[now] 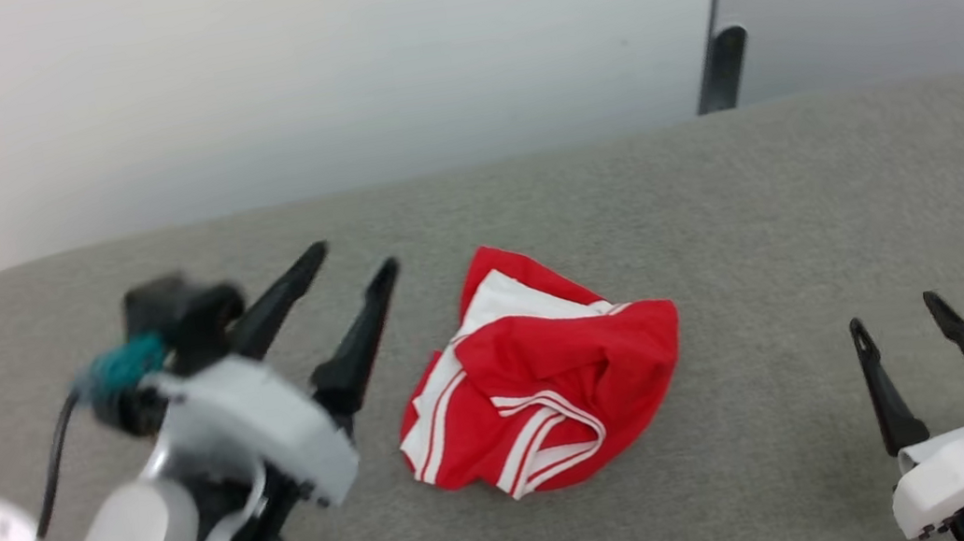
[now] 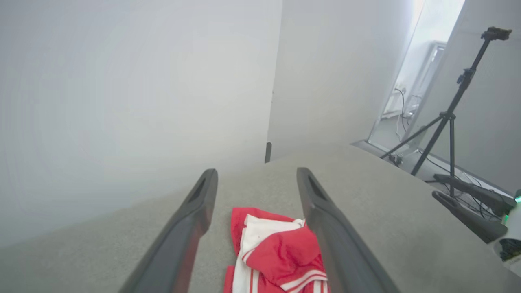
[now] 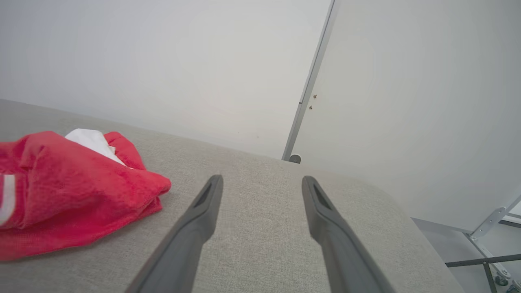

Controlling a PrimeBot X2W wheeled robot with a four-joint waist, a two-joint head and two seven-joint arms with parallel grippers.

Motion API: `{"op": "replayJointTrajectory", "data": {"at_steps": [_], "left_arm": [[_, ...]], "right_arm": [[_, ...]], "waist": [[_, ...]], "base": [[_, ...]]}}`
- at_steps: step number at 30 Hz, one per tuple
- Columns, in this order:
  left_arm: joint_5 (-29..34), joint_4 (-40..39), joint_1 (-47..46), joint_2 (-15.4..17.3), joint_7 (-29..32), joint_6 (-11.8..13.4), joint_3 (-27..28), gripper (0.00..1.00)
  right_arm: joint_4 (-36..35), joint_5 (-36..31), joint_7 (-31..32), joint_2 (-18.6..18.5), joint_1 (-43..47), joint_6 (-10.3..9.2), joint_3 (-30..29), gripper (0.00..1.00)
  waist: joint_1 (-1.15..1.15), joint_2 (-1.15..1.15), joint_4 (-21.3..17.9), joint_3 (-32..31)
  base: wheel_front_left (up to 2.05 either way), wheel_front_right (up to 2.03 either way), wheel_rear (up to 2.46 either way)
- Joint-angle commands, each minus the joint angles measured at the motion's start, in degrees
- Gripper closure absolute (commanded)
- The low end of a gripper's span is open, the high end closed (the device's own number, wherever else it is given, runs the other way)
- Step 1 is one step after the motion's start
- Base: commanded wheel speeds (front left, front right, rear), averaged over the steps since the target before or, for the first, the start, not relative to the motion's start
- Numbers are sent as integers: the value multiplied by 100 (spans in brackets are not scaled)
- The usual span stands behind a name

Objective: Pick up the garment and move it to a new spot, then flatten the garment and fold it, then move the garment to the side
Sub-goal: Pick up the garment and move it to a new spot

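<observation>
The garment lies crumpled in a heap on the grey fabric surface, red with white sleeve cloth and white-and-red striped trim showing; its number is hidden in the folds. My left gripper hovers open just to its left, fingers pointing toward the far edge. Through the left wrist view the garment sits between and beyond my left gripper. My right gripper stands open at the lower right, well apart from the shirt. From the right wrist the garment lies left of my open right gripper.
The grey surface has rounded corners and ends at a pale wall behind. A dark post stands past the far edge. A tripod and cables stand on the floor off the right side. The right gripper's fingers show in the left wrist view.
</observation>
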Motion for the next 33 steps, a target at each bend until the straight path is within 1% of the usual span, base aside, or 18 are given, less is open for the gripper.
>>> {"op": "replayJointTrajectory", "data": {"at_steps": [1,6,10,14,18,23,29,33], "left_arm": [[81,77,245,23,-364,-47,58,0],[238,359,743,93,-1499,-76,249,0],[310,693,1075,161,-2150,-91,386,0],[368,992,1402,165,-2671,-14,542,0],[432,1199,1710,126,-2910,24,729,0],[489,1289,2085,27,-2993,72,1183,0],[651,1120,2453,-180,-2989,6,1842,0],[747,1051,2635,-318,-2990,-48,2147,0]], "right_arm": [[10,34,-5,-3,71,-4,39,0],[9,5,-5,-15,179,-4,97,0],[19,-28,-5,-43,215,-4,71,0],[24,-62,-5,-47,314,-4,30,0],[-4,-96,-5,-48,383,-4,-61,0],[-52,-157,-5,-55,536,-4,-200,0],[-101,-193,-5,-92,702,-4,-471,0],[-143,-215,-5,-84,770,-4,-564,0]], "waist": [[0,0,197,-167],[0,0,355,-255],[0,0,471,-316],[0,0,562,-377],[0,0,656,-433],[0,0,739,-492],[0,0,811,-528],[0,0,825,-524]], "base": [[0,0,0],[0,0,0],[0,0,0],[0,0,0],[0,0,0],[0,0,0],[0,0,0],[0,0,0]]}}
